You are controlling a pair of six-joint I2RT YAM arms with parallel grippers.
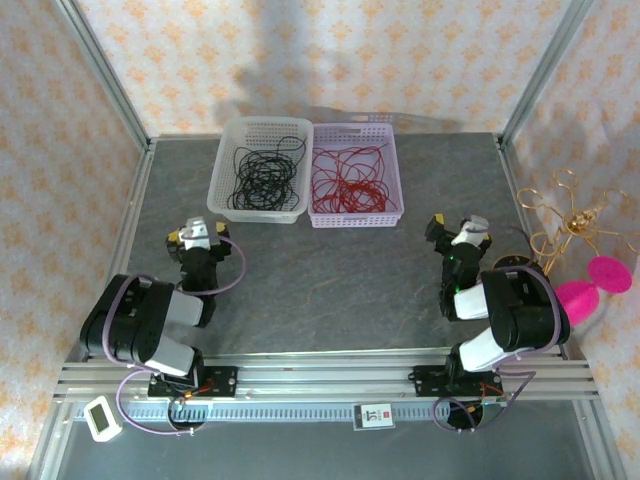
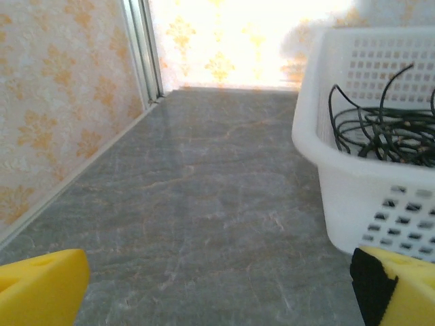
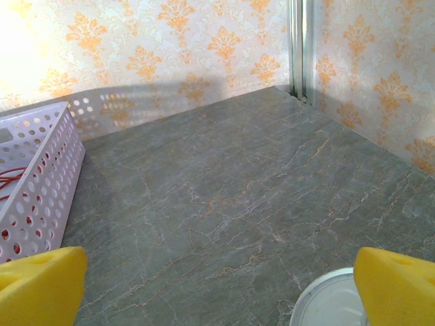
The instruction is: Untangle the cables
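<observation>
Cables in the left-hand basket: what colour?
The cables are black, clearest in the top external view.

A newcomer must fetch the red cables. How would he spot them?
At the grey table's far edge, a white basket and a lilac basket stand side by side. The red cables lie in the lilac one, on the right; the white holds black cables.

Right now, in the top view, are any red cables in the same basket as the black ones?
No, the black cables lie in the white basket, and the red cables sit in the lavender basket beside it.
</observation>
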